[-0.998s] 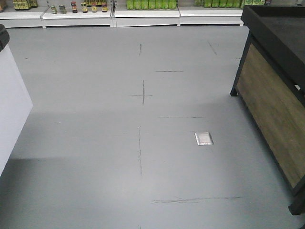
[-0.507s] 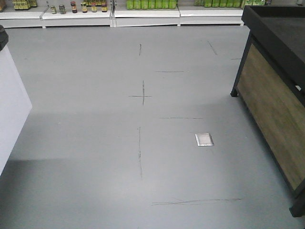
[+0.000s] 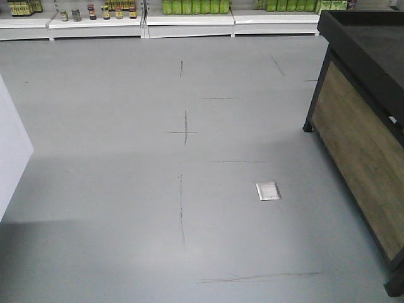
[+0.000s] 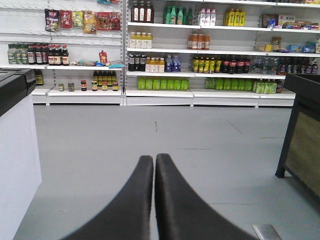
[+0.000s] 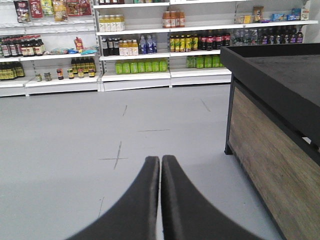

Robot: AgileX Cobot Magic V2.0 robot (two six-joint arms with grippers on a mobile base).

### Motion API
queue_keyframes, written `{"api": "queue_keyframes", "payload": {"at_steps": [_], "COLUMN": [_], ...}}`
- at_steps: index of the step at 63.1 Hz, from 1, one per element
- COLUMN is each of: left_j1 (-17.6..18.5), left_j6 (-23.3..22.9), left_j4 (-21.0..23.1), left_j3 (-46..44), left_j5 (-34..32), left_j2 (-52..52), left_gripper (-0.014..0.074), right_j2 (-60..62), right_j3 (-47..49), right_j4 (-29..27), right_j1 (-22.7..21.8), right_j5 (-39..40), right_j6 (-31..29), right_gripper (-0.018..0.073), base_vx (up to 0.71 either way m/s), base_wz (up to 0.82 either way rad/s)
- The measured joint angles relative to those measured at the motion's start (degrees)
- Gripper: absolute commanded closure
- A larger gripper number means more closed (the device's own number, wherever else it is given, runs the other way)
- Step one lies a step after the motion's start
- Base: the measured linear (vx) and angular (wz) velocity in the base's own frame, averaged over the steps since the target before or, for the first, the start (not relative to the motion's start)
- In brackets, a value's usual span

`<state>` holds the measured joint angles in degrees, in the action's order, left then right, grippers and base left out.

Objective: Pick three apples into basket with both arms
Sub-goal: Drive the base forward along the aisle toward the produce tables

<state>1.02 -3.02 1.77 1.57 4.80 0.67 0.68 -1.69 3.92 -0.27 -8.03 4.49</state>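
Since a second ago the front view has shifted: the pen-drawn cross (image 3: 185, 132) and the metal floor plate (image 3: 268, 190) sit lower in the picture, the shelves (image 3: 189, 22) along the far wall have slid left, and the white counter (image 3: 12, 151) has drawn back toward the left edge, its dark top now out of sight; the grey floor (image 3: 113, 202) fills the middle, scored with thin dark lines; the black display stand (image 3: 360, 151) with its wood-grain side panel stands at the right, well apart from the counter; a row of green bottles (image 3: 196, 6) lines the lowest shelf; the left gripper (image 4: 154, 159) points toward the stocked shelves, its two black fingers pressed together at the tips with nothing between them; the right gripper (image 5: 160, 159) likewise has its fingers closed to a hairline seam and holds nothing, the stand just off to its right; where the apples and the basket are cannot be told from these views.
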Motion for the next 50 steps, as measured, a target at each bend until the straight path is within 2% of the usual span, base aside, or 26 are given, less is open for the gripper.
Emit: {"api": "queue_keyframes", "payload": {"at_steps": [50], "left_j1": [0.0], "left_j6": [0.0], "left_j4": [0.0], "left_j3": [0.0], "left_j5": [0.0], "left_j2": [0.0], "left_gripper": [0.0603], "right_j2": [0.0], "right_j3": [0.0], "right_j4": [0.0], "right_j1": [0.0], "right_j5": [0.0], "right_j6": [0.0], "right_gripper": [0.0568], "base_vx": [0.12], "base_wz": [0.0]}}
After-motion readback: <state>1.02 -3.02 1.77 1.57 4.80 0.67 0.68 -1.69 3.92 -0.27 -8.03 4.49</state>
